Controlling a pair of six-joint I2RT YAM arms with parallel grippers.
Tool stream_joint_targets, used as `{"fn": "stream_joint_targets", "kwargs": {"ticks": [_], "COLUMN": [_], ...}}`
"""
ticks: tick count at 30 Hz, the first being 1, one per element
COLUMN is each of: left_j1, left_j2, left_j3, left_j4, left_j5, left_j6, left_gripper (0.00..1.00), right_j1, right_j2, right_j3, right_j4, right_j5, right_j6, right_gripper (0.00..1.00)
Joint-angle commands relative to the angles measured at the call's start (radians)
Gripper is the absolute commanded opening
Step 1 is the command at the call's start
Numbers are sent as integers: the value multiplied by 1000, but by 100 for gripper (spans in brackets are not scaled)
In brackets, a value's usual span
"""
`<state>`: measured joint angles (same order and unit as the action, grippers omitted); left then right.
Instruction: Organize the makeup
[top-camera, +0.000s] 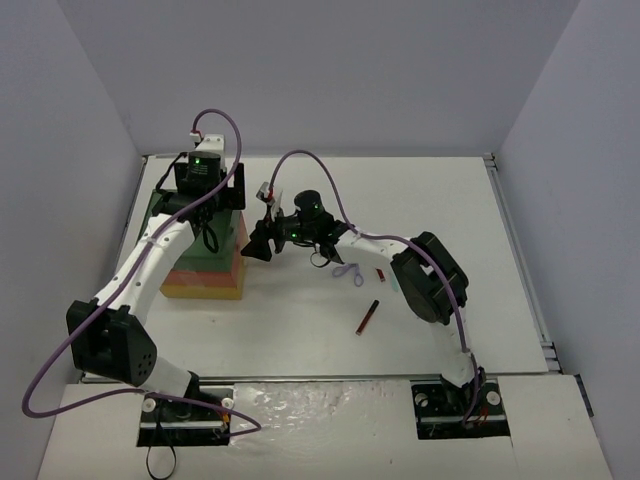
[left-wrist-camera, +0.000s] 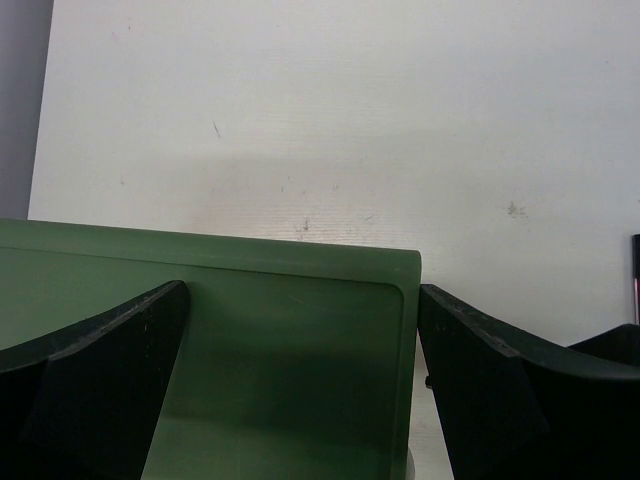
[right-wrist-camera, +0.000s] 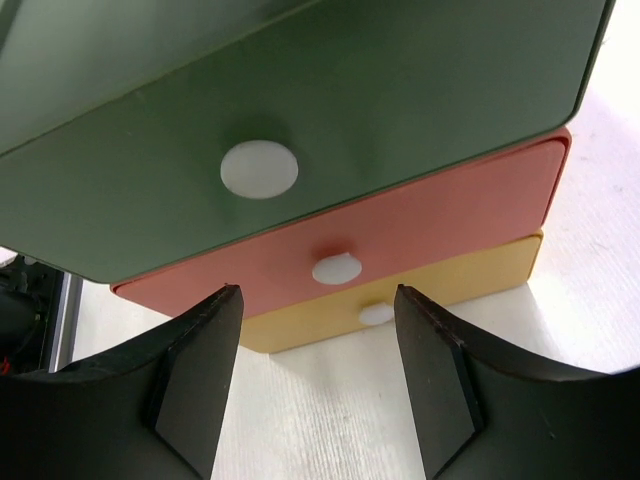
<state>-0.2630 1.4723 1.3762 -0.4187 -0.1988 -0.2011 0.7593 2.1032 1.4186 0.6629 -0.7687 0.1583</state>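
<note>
In the top view, a lavender scissor-like tool (top-camera: 350, 272) lies on the table right of centre. A thin dark-red stick (top-camera: 367, 316) lies nearer the front, and a smaller dark-red piece (top-camera: 381, 273) lies beside the right arm. The sponges, discs and other sticks are out of view. My left gripper (top-camera: 205, 185) is open and empty over the back of the drawer box (top-camera: 205, 268). In the left wrist view its fingers (left-wrist-camera: 95, 380) are over the green top (left-wrist-camera: 290, 340). My right gripper (top-camera: 258, 243) is open and empty, facing the box's drawer fronts (right-wrist-camera: 318, 390).
The right wrist view shows the green drawer's white knob (right-wrist-camera: 259, 168), the red drawer's knob (right-wrist-camera: 337, 269) and the yellow drawer's knob (right-wrist-camera: 376, 314). All drawers look shut. White walls enclose the table at the back and sides.
</note>
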Motion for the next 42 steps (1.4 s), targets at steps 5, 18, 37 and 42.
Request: {"fn": "stream_joint_targets", "kwargs": {"ticks": [5,18,37,42], "left_j1": [27,33,44,46], "left_j2": [-23,-23,-27,-26], "left_j3": [-9,-11,-19,-21], "left_j4": [17,16,12,12], "left_j5": [36,51,59,58], "left_j6": [-49,-55,-54,-51], "left_gripper": [93,93,93,93], "right_j1": [2,5,-37,-71], "right_j2": [38,101,47,-13], "right_j3": [87,150,76,-5], "right_j4": [141,153,183,173], "right_j5": [-61,-105,-142,-152], "right_j6": [38,56,66,47], "right_gripper": [59,57,7,2]}}
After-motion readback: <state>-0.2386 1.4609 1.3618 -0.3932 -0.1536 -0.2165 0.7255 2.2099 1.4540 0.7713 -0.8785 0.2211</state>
